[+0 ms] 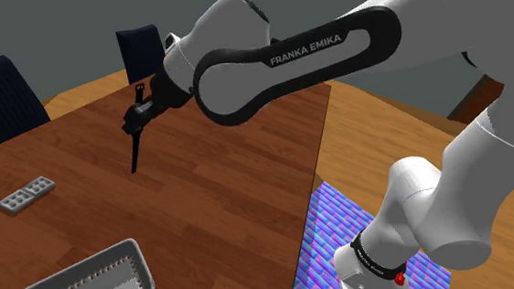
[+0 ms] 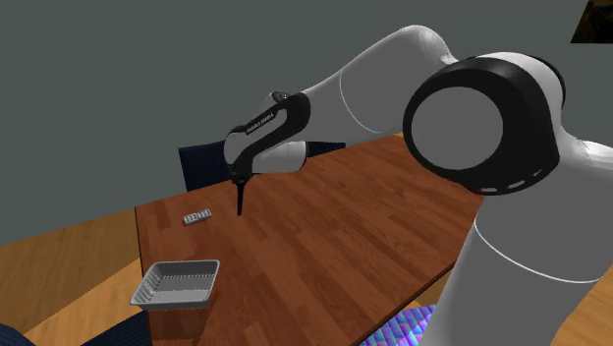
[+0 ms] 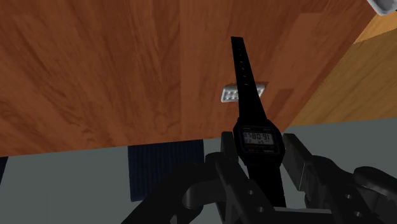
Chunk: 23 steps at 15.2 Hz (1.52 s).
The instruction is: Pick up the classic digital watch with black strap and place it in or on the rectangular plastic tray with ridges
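A digital watch (image 3: 257, 141) with a black strap and a grey display is clasped between my gripper's (image 3: 262, 167) two black fingers, its strap pointing away over the wooden table (image 3: 95, 70). In the shoulder view the watch (image 1: 134, 145) hangs from the gripper (image 1: 141, 109) above the table's far part, clear of the surface. The second exterior view also has the watch (image 2: 241, 197) dangling below the gripper (image 2: 239, 180). The light grey ridged tray (image 1: 75, 269) stands by the table's near corner, at the shoulder view's lower left, far from the gripper; its wall (image 2: 172, 300) is also seen from across.
A small grey flat block (image 1: 26, 193) with square cells lies on the table between watch and tray, also seen beneath the watch (image 3: 230, 94). Dark blue chairs (image 1: 0, 95) (image 1: 139, 45) stand at the far side. A colourful mat (image 1: 343, 239) lies beside the stand.
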### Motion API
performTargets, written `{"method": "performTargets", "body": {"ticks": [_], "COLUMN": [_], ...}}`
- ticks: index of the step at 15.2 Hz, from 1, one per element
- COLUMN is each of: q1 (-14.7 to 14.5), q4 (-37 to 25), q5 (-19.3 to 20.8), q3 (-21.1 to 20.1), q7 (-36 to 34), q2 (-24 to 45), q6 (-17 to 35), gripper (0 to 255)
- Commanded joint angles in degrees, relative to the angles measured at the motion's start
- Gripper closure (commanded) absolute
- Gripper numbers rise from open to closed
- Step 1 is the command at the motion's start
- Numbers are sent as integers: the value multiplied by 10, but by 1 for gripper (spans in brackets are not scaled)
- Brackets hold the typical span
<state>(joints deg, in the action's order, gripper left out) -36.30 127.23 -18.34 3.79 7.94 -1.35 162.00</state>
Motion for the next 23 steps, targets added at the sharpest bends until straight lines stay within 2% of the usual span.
{"method": "performTargets", "body": {"ticks": [1, 10, 18, 23], "q1": [-9, -37, -77, -77], "q4": [9, 2, -62, -45], "q5": [41, 242, 395, 430], "q3": [-14, -87, -146, -142], "q7": [-59, -333, -550, -582], "q2": [-5, -9, 23, 41], "q6": [9, 4, -47, -15], "gripper": [255, 255, 255, 255]}}
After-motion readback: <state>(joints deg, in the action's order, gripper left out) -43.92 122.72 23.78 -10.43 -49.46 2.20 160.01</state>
